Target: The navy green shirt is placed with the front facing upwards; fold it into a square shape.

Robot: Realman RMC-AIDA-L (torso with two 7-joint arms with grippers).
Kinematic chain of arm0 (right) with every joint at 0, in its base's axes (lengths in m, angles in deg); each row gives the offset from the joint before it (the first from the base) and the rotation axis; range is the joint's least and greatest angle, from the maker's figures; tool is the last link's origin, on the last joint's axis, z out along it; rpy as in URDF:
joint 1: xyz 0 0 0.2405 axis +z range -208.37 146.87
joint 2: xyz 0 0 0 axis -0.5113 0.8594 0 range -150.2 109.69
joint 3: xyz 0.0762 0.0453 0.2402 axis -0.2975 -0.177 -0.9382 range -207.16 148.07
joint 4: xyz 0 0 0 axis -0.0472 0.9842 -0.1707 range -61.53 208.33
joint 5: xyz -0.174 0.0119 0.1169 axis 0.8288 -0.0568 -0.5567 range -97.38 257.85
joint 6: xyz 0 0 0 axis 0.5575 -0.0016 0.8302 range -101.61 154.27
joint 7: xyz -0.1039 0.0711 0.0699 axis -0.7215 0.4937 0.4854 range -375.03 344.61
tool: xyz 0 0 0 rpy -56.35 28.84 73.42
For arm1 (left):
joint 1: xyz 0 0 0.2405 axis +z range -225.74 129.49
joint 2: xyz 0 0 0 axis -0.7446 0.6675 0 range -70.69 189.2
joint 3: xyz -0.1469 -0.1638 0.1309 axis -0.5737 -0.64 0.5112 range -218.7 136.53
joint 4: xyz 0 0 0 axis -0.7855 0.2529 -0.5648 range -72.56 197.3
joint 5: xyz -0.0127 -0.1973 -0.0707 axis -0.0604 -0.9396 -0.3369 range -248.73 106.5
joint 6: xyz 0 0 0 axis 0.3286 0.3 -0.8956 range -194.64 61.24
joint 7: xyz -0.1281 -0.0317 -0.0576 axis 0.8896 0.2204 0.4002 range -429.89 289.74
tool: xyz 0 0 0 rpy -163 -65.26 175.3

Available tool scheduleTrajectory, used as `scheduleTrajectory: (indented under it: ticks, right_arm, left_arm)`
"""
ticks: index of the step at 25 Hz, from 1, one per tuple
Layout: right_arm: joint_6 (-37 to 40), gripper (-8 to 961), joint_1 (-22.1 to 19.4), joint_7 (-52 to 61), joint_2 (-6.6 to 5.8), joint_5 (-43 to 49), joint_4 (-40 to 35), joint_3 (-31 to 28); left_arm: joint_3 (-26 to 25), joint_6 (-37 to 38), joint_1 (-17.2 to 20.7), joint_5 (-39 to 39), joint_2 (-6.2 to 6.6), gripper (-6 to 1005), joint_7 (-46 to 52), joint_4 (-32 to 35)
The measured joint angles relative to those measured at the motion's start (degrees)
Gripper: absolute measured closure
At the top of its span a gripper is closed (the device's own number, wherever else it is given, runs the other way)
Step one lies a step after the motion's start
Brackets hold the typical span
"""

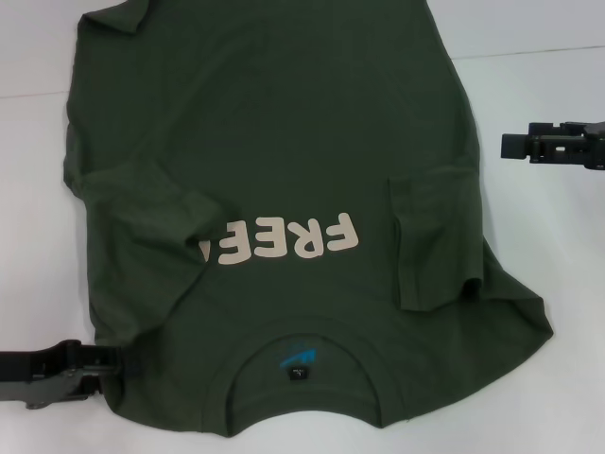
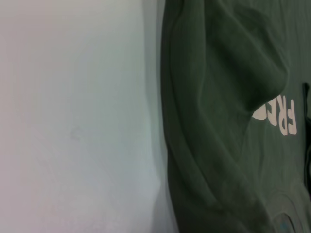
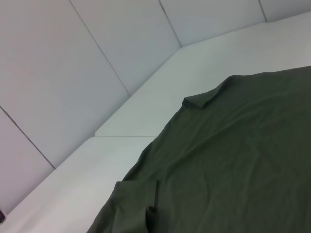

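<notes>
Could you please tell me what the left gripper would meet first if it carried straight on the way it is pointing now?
Most likely the navy green shirt. In the head view the left gripper points in from the robot's left, its tip right at the shirt's shoulder edge beside the collar. Whether it already touches the cloth is unclear.

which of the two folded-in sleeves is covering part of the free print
The sleeve on the robot's left: its edge hides the print's last letters. The right-side sleeve lies clear of the cream "FREE!" print.

Both hands, left hand (image 1: 95,364) and right hand (image 1: 515,144), are black, blocky
</notes>
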Motion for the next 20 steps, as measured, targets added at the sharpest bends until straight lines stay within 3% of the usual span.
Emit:
scheduleTrajectory:
  ticks: [16, 20]
  right_arm:
    - [0.2, 8, 0.0, 0.5, -0.09, 0.3, 0.0, 0.0]
    - [0.2, 8, -0.1, 0.5, -0.17, 0.3, 0.0, 0.0]
  left_arm:
    - [-0.1, 0.7, 0.5, 2.7, 0.23, 723, 0.5, -0.8]
    - [-0.5, 1.9, 0.7, 2.1, 0.28, 869, 0.5, -1.9]
